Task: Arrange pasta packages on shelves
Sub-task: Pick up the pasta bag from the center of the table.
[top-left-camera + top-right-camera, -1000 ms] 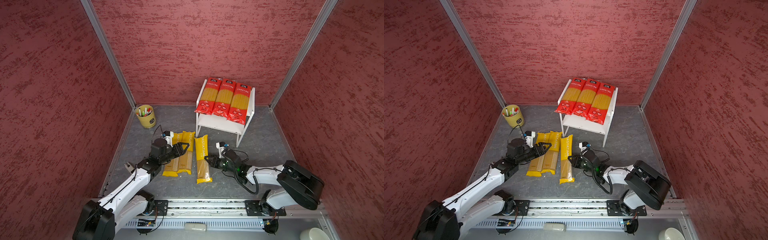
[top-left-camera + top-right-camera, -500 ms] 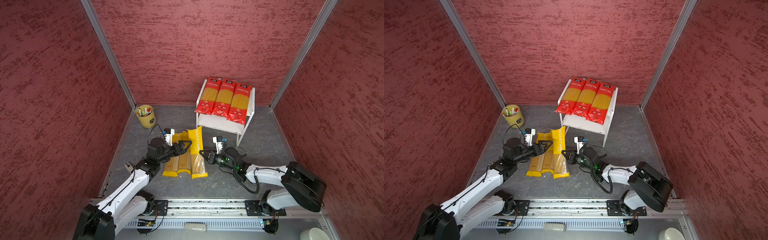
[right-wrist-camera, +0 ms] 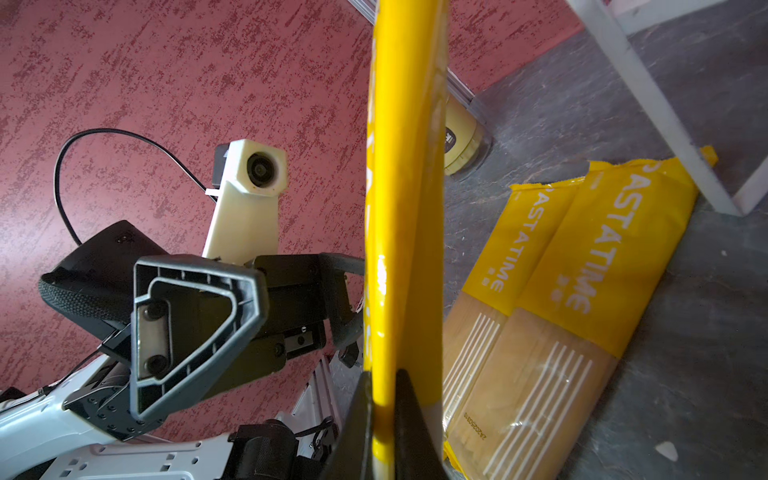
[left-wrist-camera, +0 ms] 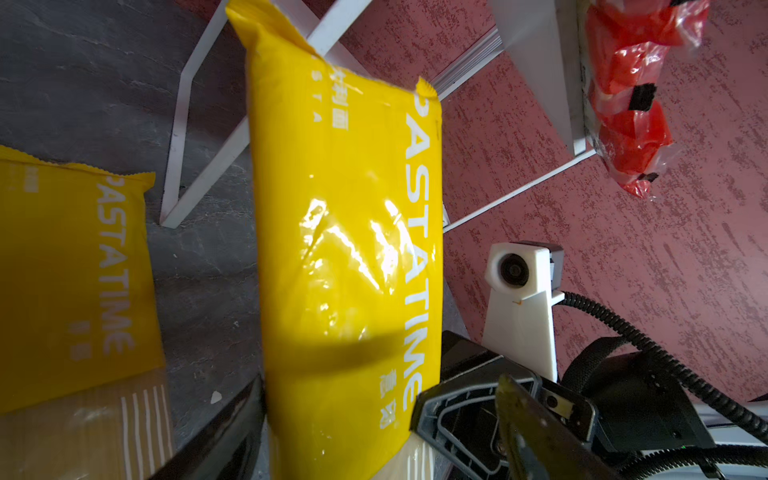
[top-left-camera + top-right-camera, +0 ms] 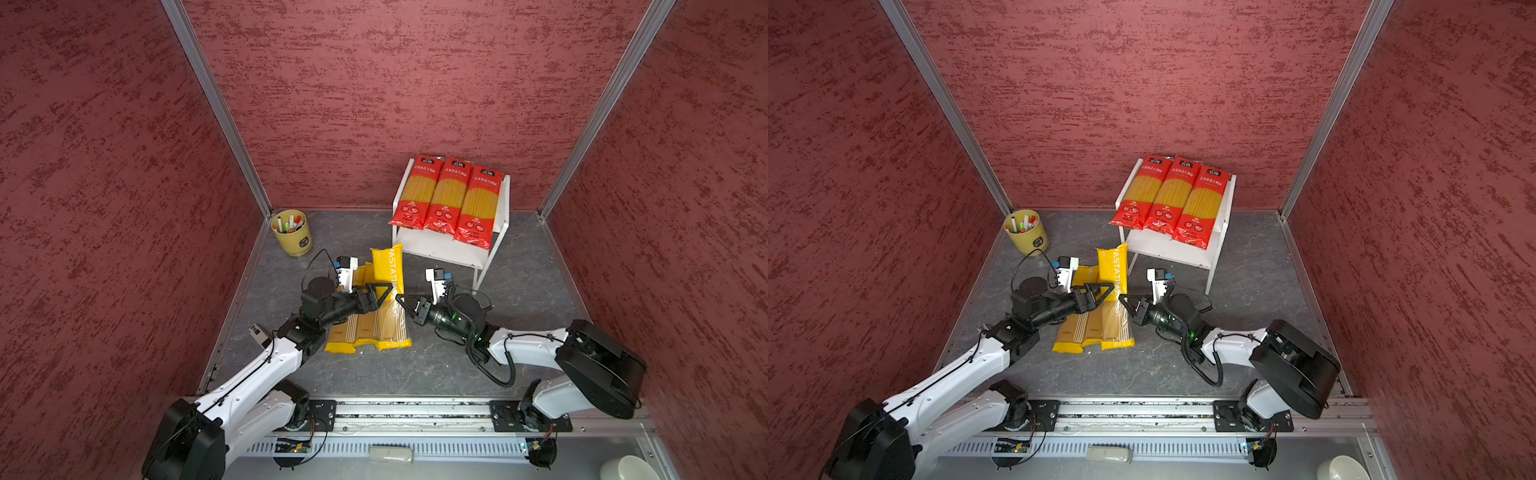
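Note:
My right gripper (image 5: 401,299) (image 3: 384,374) is shut on the long edge of a yellow pasta package (image 5: 388,270) (image 5: 1112,266) (image 3: 399,208). It holds the package raised and tilted, with the far end up toward the shelves (image 5: 440,249) (image 5: 1167,249). My left gripper (image 5: 380,296) (image 5: 1100,293) (image 4: 380,384) is open, its fingers standing either side of that package (image 4: 340,249). Two more yellow packages (image 5: 357,328) (image 5: 1084,328) (image 3: 582,291) lie flat on the floor below. Three red packages (image 5: 449,195) (image 5: 1173,195) lie side by side on the top board.
A yellow cup of markers (image 5: 292,232) (image 5: 1025,232) stands in the back left corner. The shelves' thin white legs (image 4: 178,124) reach the floor just beyond the yellow packages. Red walls close in three sides. A white bowl (image 5: 627,469) sits outside the front rail.
The right gripper has carried the yellow package up off the floor, leftward, and tilted its far end up. The left gripper has opened wider and now straddles it.

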